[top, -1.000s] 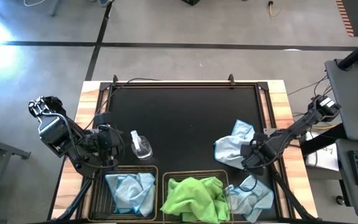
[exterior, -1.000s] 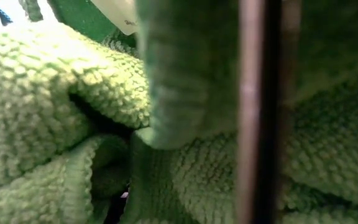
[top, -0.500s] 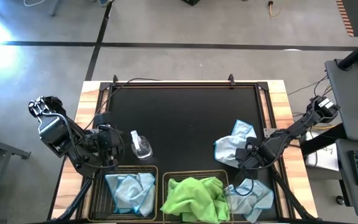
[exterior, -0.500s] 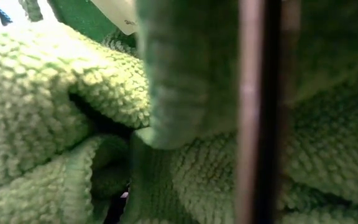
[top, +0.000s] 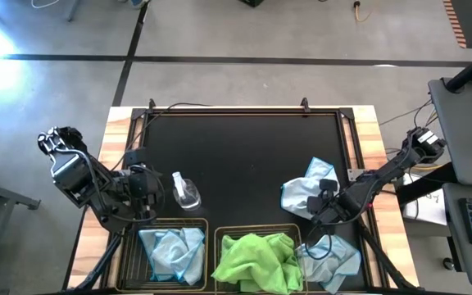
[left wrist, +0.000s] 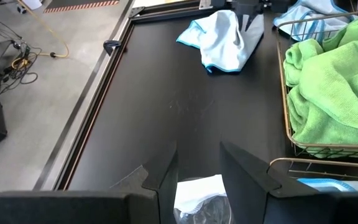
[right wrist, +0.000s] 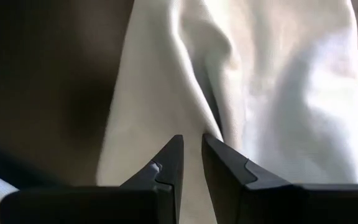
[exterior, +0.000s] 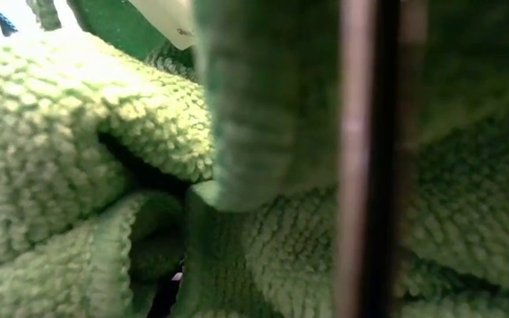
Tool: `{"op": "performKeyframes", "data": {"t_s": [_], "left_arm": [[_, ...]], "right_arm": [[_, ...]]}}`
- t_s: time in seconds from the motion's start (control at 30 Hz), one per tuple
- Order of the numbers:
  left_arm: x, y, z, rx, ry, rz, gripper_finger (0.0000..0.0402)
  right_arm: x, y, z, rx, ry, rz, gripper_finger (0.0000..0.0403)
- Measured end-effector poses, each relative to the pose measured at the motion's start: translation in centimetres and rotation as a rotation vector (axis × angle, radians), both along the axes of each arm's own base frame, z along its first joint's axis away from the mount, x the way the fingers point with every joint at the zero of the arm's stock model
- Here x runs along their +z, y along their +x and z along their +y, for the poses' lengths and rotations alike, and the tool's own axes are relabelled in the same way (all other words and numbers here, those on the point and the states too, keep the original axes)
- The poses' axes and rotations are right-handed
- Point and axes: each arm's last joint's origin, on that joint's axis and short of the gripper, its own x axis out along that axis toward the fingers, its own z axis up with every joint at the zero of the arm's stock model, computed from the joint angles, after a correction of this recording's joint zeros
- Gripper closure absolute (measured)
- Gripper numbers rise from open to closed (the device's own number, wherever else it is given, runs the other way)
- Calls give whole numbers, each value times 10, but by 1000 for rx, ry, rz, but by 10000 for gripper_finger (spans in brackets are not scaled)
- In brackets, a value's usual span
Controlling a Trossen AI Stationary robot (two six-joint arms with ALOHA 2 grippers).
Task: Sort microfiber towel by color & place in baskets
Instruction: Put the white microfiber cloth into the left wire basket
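No writing is readable. Two baskets [top: 172,223]: the left one holds a blue towel [top: 170,248], the one beside it green towels [top: 256,260]; two more blue towels [top: 306,192] lie right of them. The right gripper [top: 321,201], fingers narrowly apart, touches the farther towel; the left gripper [top: 156,190], parted, waits above the left basket by a spray bottle [top: 185,192].

Left claw [left wrist: 199,163] parted and idle; right claw [right wrist: 192,155] nearly closed.
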Motion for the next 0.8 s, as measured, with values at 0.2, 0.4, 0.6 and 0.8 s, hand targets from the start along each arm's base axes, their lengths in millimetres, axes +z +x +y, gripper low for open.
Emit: {"op": "performKeyframes", "data": {"t_s": [0.2,0.4,0.6,0.8], "left_arm": [[0,0,0,0,1,0,299],[0,0,0,3,-2,-2,299],[0,0,0,4,-1,-2,299],[0,0,0,4,-1,-2,299]], "right_arm": [[1,2,2,-99,49,-42,344],[3,9,6,-49,88,-104,299],[2,8,6,-34,79,-95,269],[2,7,5,-33,69,-80,258]]}}
